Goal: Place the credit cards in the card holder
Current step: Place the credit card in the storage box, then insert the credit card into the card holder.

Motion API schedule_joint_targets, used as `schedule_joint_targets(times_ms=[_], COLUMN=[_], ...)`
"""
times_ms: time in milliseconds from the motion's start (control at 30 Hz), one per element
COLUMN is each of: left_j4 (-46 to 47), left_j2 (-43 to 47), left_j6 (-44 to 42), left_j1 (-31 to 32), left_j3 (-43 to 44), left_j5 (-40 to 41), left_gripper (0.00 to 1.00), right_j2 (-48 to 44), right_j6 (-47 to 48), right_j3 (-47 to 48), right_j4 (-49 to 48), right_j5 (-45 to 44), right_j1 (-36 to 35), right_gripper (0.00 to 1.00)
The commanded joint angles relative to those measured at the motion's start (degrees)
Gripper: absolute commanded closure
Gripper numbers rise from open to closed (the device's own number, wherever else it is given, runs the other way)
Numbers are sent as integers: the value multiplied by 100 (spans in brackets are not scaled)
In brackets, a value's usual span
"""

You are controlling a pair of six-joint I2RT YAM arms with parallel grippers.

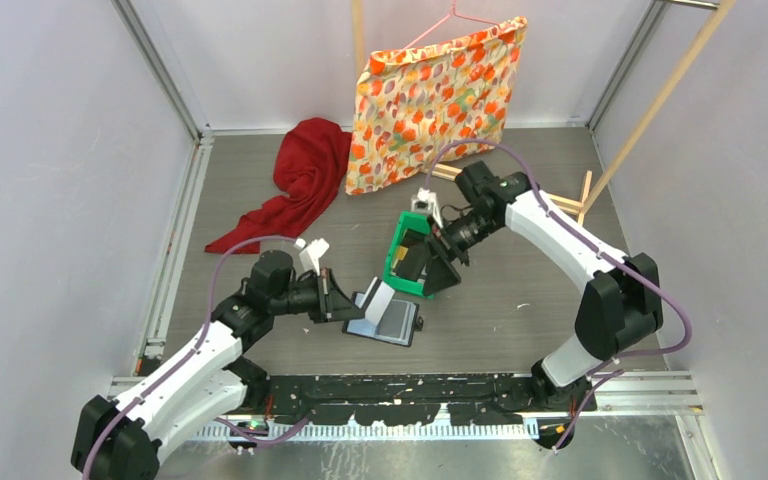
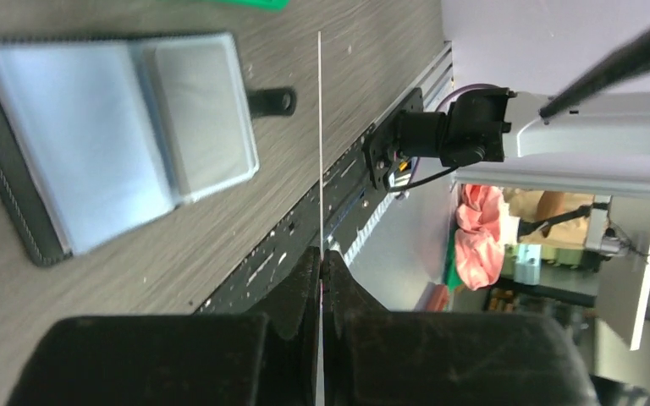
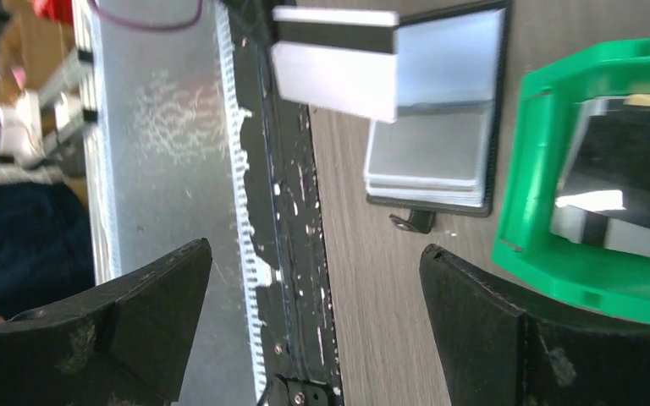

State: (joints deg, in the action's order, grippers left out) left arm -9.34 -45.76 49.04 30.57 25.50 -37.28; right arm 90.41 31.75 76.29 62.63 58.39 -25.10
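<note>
Left claw (image 2: pixel 322 258) is clenched on a white card (image 3: pixel 334 63). It pinches the card by one end, so most of it sticks out free over the open holder (image 1: pixel 388 322). On the left wrist cam I only get the card edge-on, a thin white line coming up from between the fingers. I reckon that grip is deliberate: with one end held, the free end can be slid into a pocket.

The holder lies flat and spread open on the table (image 1: pixel 520 290), shiny greyish-blue pages up and its tab (image 2: pixel 271 101) poking out the side, so the pockets can be reached from above. The card isn't in a pocket yet as far as I can see, and I can't tell if its tip touches the pages.

Right claw (image 3: pixel 315 249) is released, jaws wide with nothing between them, by the green tray (image 3: pixel 550 275) just beside the holder. The other cards (image 3: pixel 609 203) sit in that tray, at least one dark and one pale. My guess is the right arm is on its way to the holder.

Writing: nothing I can read. The held card shows a black magnetic stripe (image 3: pixel 330 35) towards the right wrist cam, but no logo or numbers I can make out. The tray cards are too blurry to read.
</note>
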Motion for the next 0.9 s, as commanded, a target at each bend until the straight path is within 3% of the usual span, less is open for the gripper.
schedule_joint_targets(times_ms=[0, 167, 400, 867], left_j4=[-384, -384, -432, 884], left_j2=[261, 648, 434, -787], left_j6=[552, 856, 784, 182], left_j1=[-68, -86, -99, -199], left_j3=[-408, -840, -899, -915], left_j5=[-216, -49, 266, 465], left_gripper=[100, 100, 100, 100], right_j2=[-439, -500, 12, 1031], right_j6=[801, 191, -275, -643], right_j3=[-380, -935, -938, -667], right_j4=[323, -482, -1125, -1436], right_j5=[-610, -1330, -1886, -2541], right_j1=[-565, -1103, -1701, -2214], right_gripper=[5, 20, 38, 46])
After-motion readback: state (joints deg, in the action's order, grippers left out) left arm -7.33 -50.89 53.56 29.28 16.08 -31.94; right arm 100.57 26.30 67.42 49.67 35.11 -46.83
